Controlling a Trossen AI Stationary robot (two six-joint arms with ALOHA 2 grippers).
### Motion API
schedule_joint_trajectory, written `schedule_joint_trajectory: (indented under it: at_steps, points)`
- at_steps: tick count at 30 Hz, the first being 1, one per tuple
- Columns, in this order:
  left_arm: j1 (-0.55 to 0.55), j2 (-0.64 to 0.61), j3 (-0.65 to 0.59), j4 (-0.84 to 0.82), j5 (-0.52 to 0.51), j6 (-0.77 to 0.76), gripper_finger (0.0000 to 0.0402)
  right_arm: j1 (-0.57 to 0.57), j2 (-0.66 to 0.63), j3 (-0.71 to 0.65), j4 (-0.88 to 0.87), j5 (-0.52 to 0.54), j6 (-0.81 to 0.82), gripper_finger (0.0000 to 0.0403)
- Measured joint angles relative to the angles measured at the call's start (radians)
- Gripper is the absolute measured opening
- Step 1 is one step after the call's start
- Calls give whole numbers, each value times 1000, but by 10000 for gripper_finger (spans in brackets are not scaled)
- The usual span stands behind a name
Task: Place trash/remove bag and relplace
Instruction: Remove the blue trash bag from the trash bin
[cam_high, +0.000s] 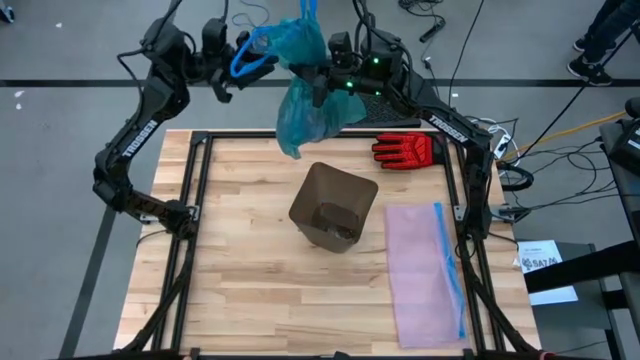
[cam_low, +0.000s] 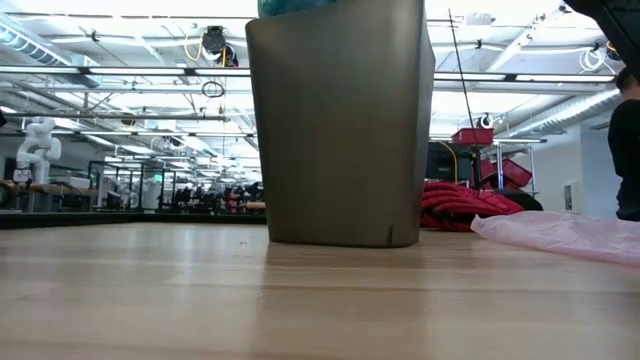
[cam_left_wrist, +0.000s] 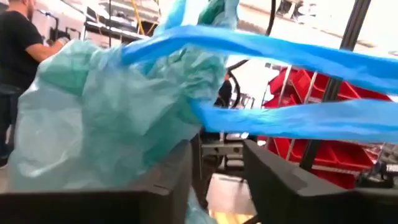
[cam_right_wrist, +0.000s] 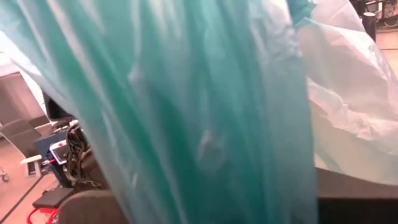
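Teal bag hangs between our two claws beyond the table's far edge, above the bin. Our right claw is pressed together on its plastic. At the left wrist, fingers stand spread beneath the blue handles, gripping nothing. Thin, light and slippery, we judge; take the handles.

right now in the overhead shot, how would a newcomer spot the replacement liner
Start at the wooden table and find the brown bin standing near its middle. Toward the right arm's side of the bin lies the pink bag, flat on the wood. It alone is pale pink with a blue strip along one edge, unlike the red glove behind it.
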Motion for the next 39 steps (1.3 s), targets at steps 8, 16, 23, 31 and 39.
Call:
schedule_joint_trajectory:
  at_steps: [8,16,23,31,39]
  points:
    - [1,21,0,3,-24,-51,219,6,0,0,1,-25,2,0]
    - [-50,38,0,100,-108,-55,222,20,0,0,3,-43,0,0]
    - [-128,59,2,200,-156,-49,222,26,0,0,1,-45,0,0]
    - [-158,97,2,195,-262,-57,184,26,0,0,-7,-50,3,0]
    - [-164,101,1,195,-301,-44,21,28,0,0,-48,-51,12,0]
